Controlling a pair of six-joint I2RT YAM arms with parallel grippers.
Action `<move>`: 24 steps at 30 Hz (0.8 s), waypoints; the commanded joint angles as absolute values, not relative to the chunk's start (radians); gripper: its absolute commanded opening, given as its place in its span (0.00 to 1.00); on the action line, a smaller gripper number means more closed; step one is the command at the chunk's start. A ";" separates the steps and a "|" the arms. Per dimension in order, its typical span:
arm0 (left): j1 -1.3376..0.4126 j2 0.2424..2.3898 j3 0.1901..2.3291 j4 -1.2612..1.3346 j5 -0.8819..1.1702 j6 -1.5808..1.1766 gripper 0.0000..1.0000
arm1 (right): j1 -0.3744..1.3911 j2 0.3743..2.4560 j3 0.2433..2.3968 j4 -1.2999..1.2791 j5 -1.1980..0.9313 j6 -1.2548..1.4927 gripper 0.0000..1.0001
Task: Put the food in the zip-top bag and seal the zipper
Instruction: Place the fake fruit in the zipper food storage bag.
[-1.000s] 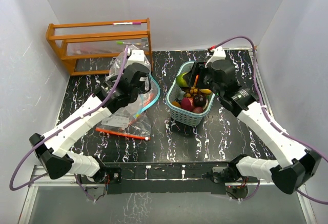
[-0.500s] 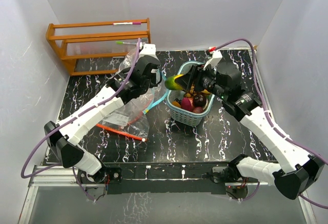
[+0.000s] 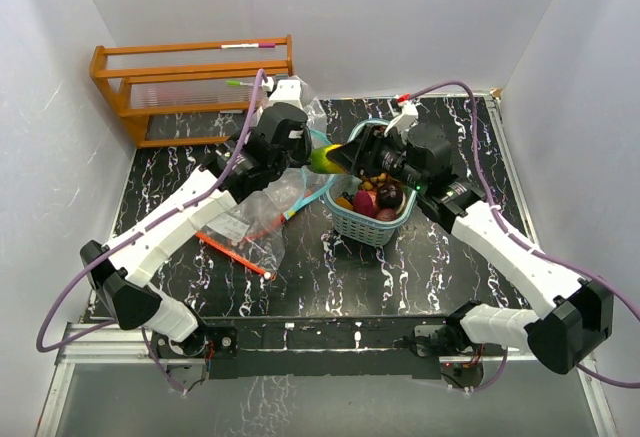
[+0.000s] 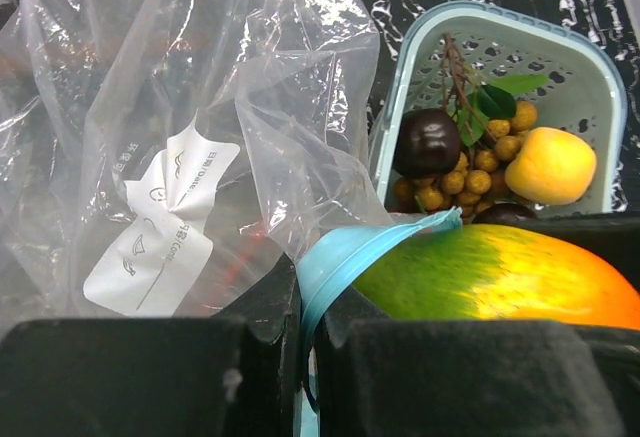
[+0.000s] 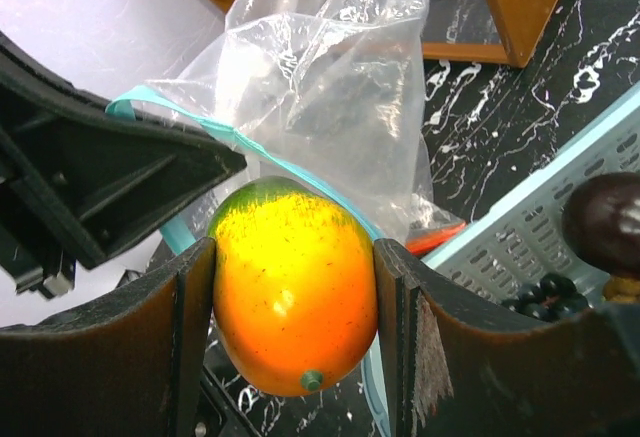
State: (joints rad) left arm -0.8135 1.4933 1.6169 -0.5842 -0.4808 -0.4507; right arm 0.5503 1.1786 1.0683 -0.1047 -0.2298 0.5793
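At the basket's (image 3: 352,225) ten o'clock, the right gripper (image 3: 338,162) clamps a mango (image 5: 293,287) before the bag (image 4: 200,107); the left gripper (image 4: 308,327), pressed together, pinches the bag's blue zipper edge. More food (image 4: 548,165) lies in the basket.

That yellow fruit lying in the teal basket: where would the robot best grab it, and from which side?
Probably around its rounded middle, coming straight down from above. The yellow fruit lies low inside the basket, whose walls block a sideways reach, while its top is bare. The brown nuts crowd one flank, so closing across the other way likely fits better.
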 commanded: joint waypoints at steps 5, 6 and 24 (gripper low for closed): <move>-0.809 1.420 1.636 -0.515 -0.347 -0.553 0.00 | 0.652 1.216 1.066 0.122 -0.038 0.635 0.08; -0.810 1.416 1.629 -0.505 -0.334 -0.565 0.00 | 0.671 1.222 1.069 0.131 -0.009 0.637 0.08; -0.808 1.257 1.455 -0.441 -0.199 -0.790 0.00 | 0.842 1.261 1.048 0.328 0.631 0.521 0.08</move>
State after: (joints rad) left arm -0.8070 1.3148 1.5059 -0.4564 -0.2642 -0.7021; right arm 0.8433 1.2701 1.0386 0.1455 0.5022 0.5724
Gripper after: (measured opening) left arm 0.008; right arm 0.583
